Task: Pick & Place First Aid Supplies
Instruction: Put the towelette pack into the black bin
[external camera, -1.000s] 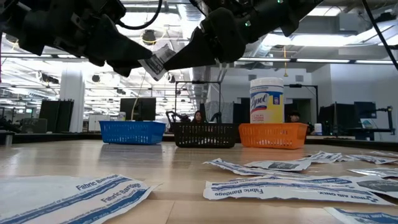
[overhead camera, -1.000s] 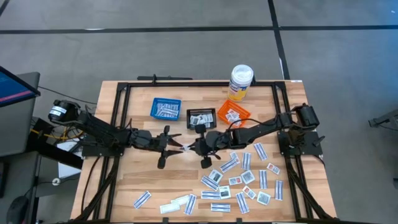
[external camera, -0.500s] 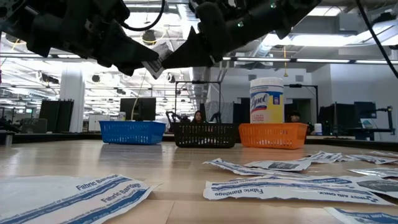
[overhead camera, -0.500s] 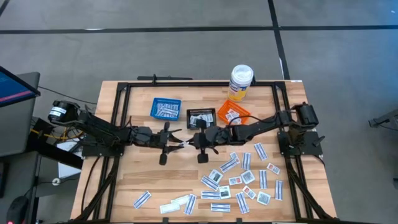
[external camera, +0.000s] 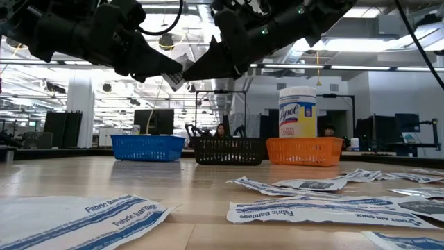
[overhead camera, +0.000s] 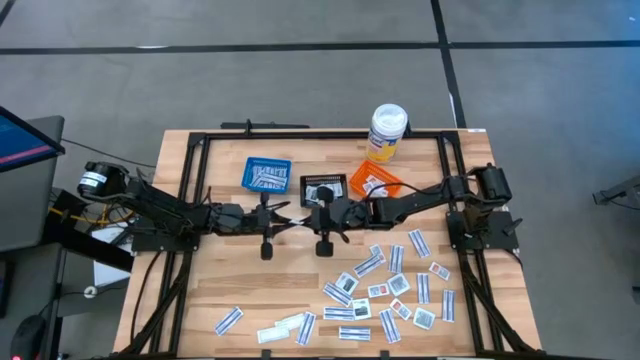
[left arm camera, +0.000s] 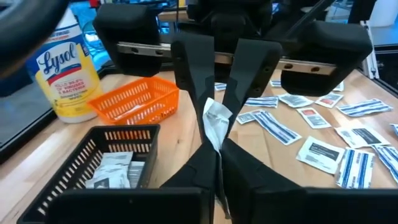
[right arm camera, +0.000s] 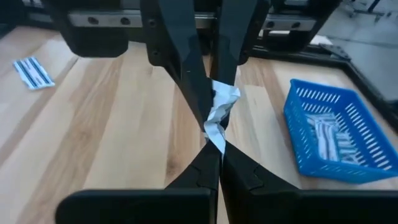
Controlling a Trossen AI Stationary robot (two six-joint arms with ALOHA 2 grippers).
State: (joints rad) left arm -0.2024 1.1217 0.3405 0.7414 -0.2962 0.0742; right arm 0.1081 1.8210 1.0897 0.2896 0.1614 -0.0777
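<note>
The white packet [left arm camera: 216, 122] hangs in the air just in front of the black basket [overhead camera: 322, 188], pinched from both sides: the left gripper [overhead camera: 283, 220] and the right gripper [overhead camera: 303, 219] meet tip to tip over the bare wood, each clamped on one end of it. Both wrist views show it crumpled and twisted between the two pairs of dark fingers [right arm camera: 214, 152].

It looks like a very light, limp paper sachet. It creases under the smallest pinch and has no stiffness to hold its own shape, so it will droop or flutter once one side lets go. The smooth wrapper could slide out of a shallow pinch, so the better hold is well in from an edge, across the flat of the packet and not on a corner. Nothing about it seems fragile, though two arms pulling apart could tear the wrapper. What is printed on it I cannot make out, since it is so folded.

Compared with a second ago, the left gripper's jaws, then spread around the packet's free end, have shut on it. Both arms have also drifted from lower on the table toward the black basket, with the blue basket [overhead camera: 266, 174] and orange basket [overhead camera: 374, 183] unchanged on either side of it and the loose packets [overhead camera: 385, 290] undisturbed on the table [overhead camera: 230, 285] in front of the orange basket
</note>
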